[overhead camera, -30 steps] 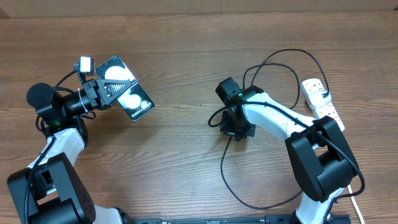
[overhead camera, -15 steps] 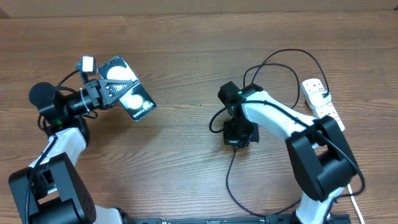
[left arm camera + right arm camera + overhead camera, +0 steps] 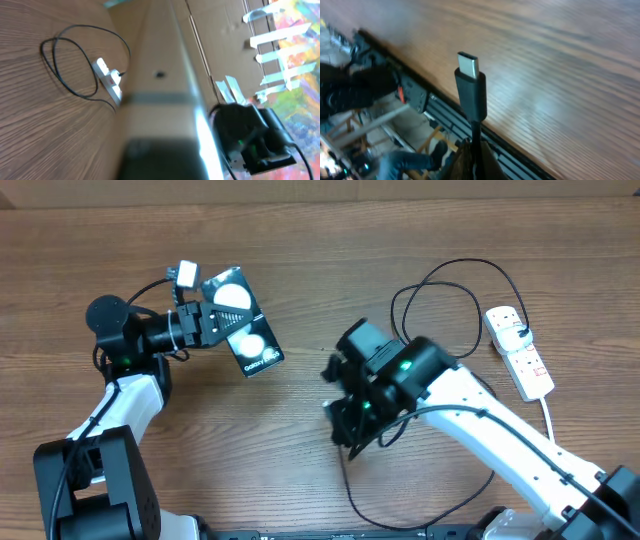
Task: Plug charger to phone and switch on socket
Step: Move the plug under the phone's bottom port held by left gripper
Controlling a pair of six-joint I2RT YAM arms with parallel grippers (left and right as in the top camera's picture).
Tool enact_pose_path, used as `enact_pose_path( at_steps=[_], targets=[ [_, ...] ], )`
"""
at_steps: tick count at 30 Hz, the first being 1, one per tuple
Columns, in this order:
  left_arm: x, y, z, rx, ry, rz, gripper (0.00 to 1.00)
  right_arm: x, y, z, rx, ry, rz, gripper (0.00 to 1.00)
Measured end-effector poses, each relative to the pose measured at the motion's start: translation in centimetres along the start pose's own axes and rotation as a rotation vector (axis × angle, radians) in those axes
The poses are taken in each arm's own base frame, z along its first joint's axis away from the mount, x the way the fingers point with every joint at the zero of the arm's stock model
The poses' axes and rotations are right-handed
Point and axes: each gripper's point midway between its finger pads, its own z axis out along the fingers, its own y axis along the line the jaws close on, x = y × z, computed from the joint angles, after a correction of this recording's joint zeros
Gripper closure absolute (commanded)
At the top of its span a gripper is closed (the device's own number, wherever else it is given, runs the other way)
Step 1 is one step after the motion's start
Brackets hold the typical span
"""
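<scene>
My left gripper [image 3: 205, 322] is shut on the black phone [image 3: 243, 322] and holds it raised and tilted at the left, its "Galaxy" end toward the middle of the table. In the left wrist view the phone [image 3: 165, 155] is a blurred, shiny tan slab right at the jaws. My right gripper [image 3: 345, 438] is shut on the black charger cable just behind its connector plug [image 3: 470, 90], which sticks up with its metal tip free. The cable [image 3: 450, 275] loops over the table to the white socket strip [image 3: 518, 350] at the far right, which also shows in the left wrist view [image 3: 107, 77].
The socket's white cord [image 3: 556, 442] runs down the right edge of the table. The charger cable trails in a loop [image 3: 400, 515] along the table's front edge beneath the right arm.
The left arm carried the phone right, toward the middle. The right arm swung left and forward and lifted the cable end off the table.
</scene>
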Motion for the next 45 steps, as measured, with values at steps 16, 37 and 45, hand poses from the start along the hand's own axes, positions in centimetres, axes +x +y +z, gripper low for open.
enact_pose_path(
  at_steps=[16, 37, 45],
  targets=[
    [1.0, -0.4, 1.9, 0.024, 0.055, 0.037, 0.96, -3.9, 3.1, 0.1, -0.049, -0.167, -0.092, 0.96],
    [1.8, -0.7, 3.1, 0.040, 0.094, 0.033, 0.96, -6.0, 3.3, -0.4, -0.036, -0.257, -0.112, 0.96],
    [1.8, -0.7, 3.1, 0.040, 0.094, 0.033, 0.96, -5.8, 4.1, -0.4, -0.075, -0.246, -0.133, 0.96]
  ],
)
